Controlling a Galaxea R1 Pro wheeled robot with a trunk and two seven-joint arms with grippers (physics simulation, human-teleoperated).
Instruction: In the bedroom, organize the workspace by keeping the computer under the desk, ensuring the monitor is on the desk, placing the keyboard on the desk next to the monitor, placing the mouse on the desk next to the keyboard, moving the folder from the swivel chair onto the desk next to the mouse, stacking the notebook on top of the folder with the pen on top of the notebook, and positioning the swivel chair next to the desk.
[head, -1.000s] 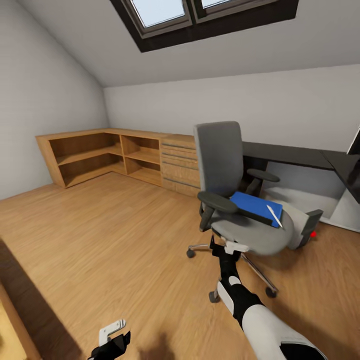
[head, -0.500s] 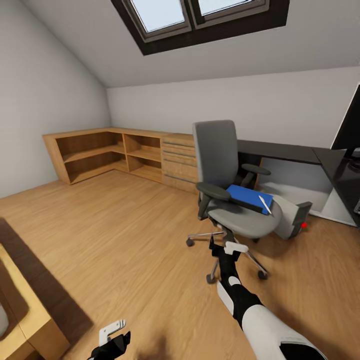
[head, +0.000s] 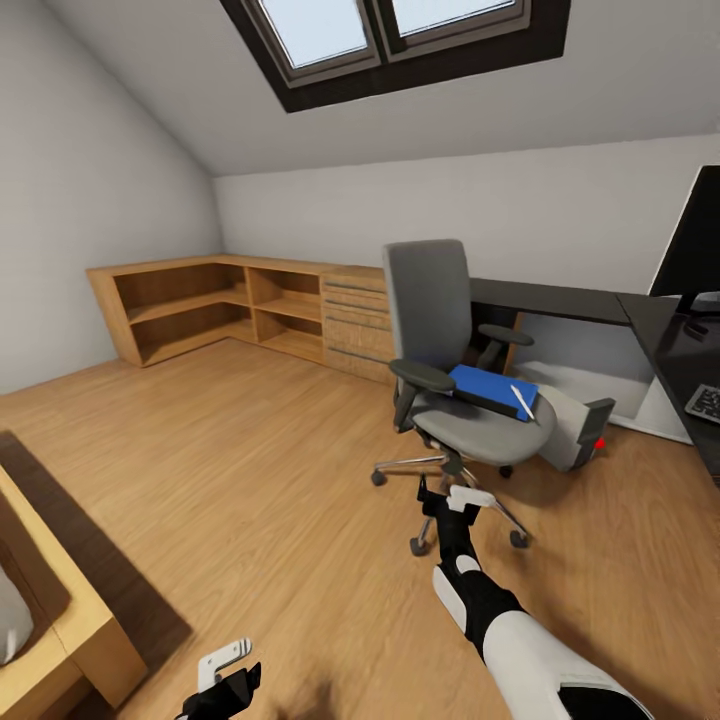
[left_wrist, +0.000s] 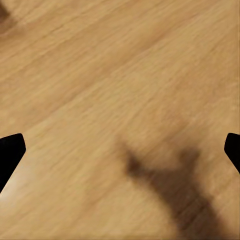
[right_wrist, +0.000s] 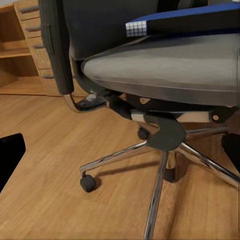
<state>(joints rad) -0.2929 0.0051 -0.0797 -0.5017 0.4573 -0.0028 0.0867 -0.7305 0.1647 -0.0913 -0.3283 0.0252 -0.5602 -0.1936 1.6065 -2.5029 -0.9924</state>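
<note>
The swivel chair (head: 455, 400) stands on the wood floor in front of the black desk (head: 560, 298). On its grey seat lies the blue folder (head: 488, 387) with the white pen (head: 522, 402) on top; I cannot make out the notebook. The light grey computer (head: 578, 430) sits on the floor behind the chair, beside the desk. At the right edge the monitor (head: 695, 240) and part of the keyboard (head: 706, 400) rest on the desk. My right gripper (head: 452, 493) is open, low in front of the chair base (right_wrist: 165, 135). My left gripper (head: 228, 668) hangs open over bare floor.
A wooden corner shelf unit (head: 200, 305) and a wooden drawer chest (head: 355, 325) line the back wall left of the desk. A wooden furniture corner (head: 60, 620) juts in at the lower left. Wide floor lies between it and the chair.
The whole view has shifted: the chair now looks farther and more to the left, and the monitor and keyboard have come in at the right. Both arms keep their pose.
</note>
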